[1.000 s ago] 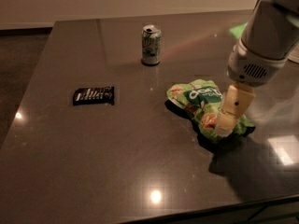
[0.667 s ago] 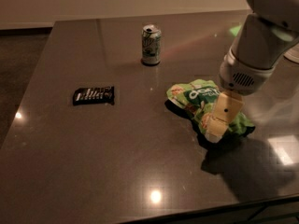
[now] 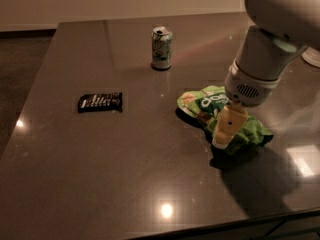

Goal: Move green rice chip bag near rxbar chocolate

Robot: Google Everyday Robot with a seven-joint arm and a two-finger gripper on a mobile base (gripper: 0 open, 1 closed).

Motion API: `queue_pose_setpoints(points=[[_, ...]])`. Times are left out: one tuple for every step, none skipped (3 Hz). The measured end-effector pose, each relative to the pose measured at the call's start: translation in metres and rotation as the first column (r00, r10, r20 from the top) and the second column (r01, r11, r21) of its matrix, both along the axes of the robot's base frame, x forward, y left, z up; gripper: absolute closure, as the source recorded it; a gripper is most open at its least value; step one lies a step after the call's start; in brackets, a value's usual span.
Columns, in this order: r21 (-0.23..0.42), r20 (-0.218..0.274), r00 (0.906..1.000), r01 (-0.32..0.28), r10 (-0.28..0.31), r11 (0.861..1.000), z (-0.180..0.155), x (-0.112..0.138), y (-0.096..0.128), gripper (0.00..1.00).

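Since the rxbar chocolate [image 3: 100, 102] lies well apart at centre left, the claw [image 3: 226, 130] sits down on the green rice chip bag [image 3: 201, 104], right of centre, presumably to fetch it; whether it grips, I cannot tell.

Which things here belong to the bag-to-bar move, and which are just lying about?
In the job:
green rice chip bag, right of centre
rxbar chocolate, well apart, toward the view's left
end effector, down at the bag

Lying about:
soda can, upright at the back of the table

The hand [image 3: 225, 133], low over the green rice chip bag [image 3: 201, 103], hides the bag's middle.
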State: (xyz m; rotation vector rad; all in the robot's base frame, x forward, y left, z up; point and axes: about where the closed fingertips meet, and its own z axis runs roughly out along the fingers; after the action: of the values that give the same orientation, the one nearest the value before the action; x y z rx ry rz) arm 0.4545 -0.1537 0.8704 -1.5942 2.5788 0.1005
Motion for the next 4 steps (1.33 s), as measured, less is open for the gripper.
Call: queue_pose_setpoints(points=[[-0.020,0.002,1.0000,-0.002,0.003,1.000,0.000,0.004,0.003,0.49],[-0.007,0.027,0.9977,-0.062,0.063,0.998,0.016,0.015,0.032,0.79],[0.012,0.049,0.9926,-0.111,0.111,0.994,0.027,0.024,0.056,0.99],[0.040,0.080,0.9814,-0.178,0.174,0.983,0.036,0.040,0.090,1.00]])
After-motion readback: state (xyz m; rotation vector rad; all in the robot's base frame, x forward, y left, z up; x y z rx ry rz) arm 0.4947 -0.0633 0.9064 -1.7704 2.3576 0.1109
